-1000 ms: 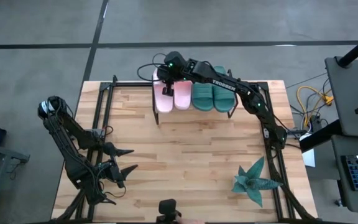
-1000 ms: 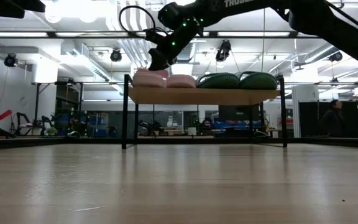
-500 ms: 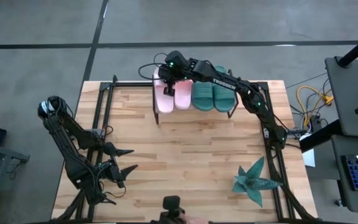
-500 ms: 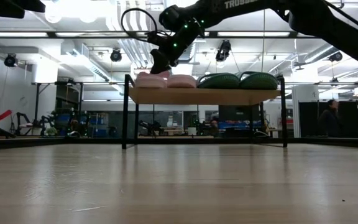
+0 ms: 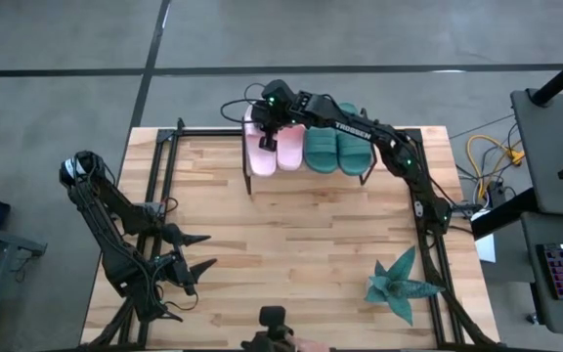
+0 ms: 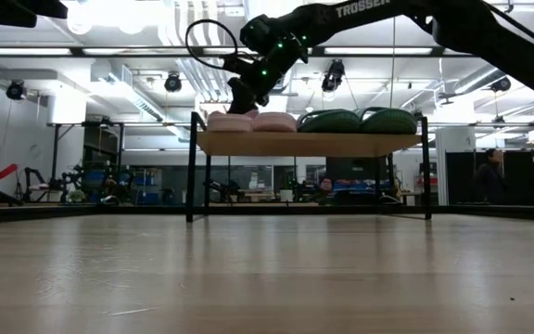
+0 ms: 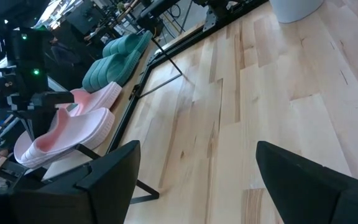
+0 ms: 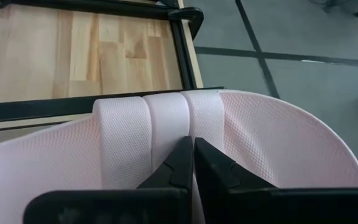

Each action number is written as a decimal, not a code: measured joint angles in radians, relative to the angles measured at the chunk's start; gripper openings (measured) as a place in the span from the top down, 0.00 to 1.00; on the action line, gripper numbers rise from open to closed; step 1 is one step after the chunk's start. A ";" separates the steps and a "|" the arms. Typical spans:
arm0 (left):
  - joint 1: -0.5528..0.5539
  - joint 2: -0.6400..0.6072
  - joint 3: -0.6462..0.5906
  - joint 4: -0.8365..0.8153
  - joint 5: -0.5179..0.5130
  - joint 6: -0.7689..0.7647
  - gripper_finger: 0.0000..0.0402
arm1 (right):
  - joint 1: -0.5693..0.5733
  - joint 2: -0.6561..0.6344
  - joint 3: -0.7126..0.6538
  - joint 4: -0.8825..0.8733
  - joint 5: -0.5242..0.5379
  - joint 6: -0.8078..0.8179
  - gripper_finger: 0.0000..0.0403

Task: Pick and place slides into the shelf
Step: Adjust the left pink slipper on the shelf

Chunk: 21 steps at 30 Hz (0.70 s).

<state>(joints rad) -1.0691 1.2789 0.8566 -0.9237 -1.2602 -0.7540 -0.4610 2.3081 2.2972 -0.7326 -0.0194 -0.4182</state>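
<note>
The shelf [image 5: 311, 175] stands at the table's far middle, with its board [image 6: 304, 144] on thin black legs. On the board lie two pale pink slides [image 5: 288, 156] and, to their right, two dark green slides [image 5: 335, 150]. My right gripper [image 5: 265, 139] reaches over the left pink slide [image 6: 232, 122], shut. At the table's near left my left gripper [image 5: 208, 250] waits open, holding nothing, well above the wood. The left wrist view shows the pink slides [image 7: 67, 134] and green slides [image 7: 114, 59] from the side. My right gripper presses its shut fingertips [image 8: 182, 149] on the middle of the left pink slide's strap [image 8: 166, 127], at the ribs. The fingers come slanting down from the table's right and near side. The slide lies flat on the shelf's board beside its mate.
A spiky teal star plant [image 5: 399, 284] lies at the near right. Black frame rails [image 5: 164, 166] run along the table's left and right sides. A white round object [image 7: 294, 7] stands off to one side. The wood in the table's middle [image 5: 291, 244] is bare.
My right gripper, still shut, has sunk a little and gone toward the table's right edge. The left pink slide, which stood raised above its mate, now lies lower and level with it. The shelf has slid slightly toward the right.
</note>
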 joint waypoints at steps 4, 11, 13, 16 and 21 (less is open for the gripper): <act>0.000 0.000 0.000 0.000 0.000 0.000 0.24 | -0.009 -0.001 -0.017 0.021 -0.017 0.019 0.98; 0.000 0.000 0.000 0.000 0.000 0.000 0.24 | -0.013 -0.002 -0.025 0.022 -0.021 0.026 0.98; 0.000 0.000 0.000 0.000 0.000 0.000 0.24 | -0.014 -0.002 -0.025 0.022 -0.021 0.028 0.98; 0.000 0.000 0.000 0.000 0.000 0.000 0.24 | -0.019 -0.002 -0.026 0.023 -0.035 0.043 0.98; 0.000 0.000 0.000 0.000 0.000 0.000 0.24 | -0.026 -0.003 -0.042 0.028 -0.066 0.055 0.98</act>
<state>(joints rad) -1.0691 1.2793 0.8566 -0.9236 -1.2602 -0.7544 -0.4866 2.3051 2.2556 -0.7043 -0.0849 -0.3630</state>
